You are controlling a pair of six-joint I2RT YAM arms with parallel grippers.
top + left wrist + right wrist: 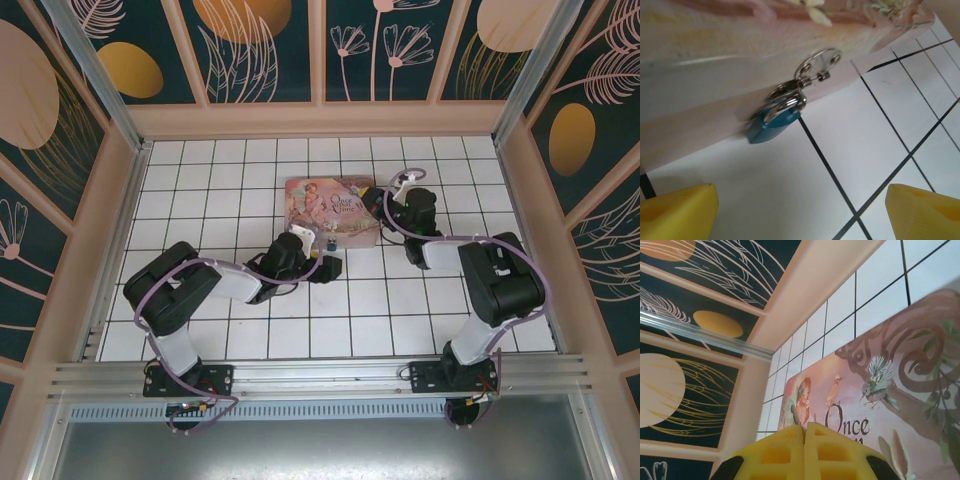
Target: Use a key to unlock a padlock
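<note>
Two arms crowd the tin box (pixel 320 200) from above; my left gripper (pixel 328 266) sits just short of the padlock (pixel 329 243), nearer it than the right gripper (pixel 378 203) over the lid. Left wrist: the padlock hangs ahead of my released fingers (pixel 677 210), slightly toward the left one, untouched, body tilted down-left from its shackle (pixel 785 102). Right wrist: fingers clenched on what I take for the key (pixel 796 418), blade pointing forward over the lid.

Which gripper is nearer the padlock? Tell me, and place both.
Left. The left gripper faces the padlock from in front, jaws open. The right gripper, pinching the key, hovers by the far right corner of the tin box.
</note>
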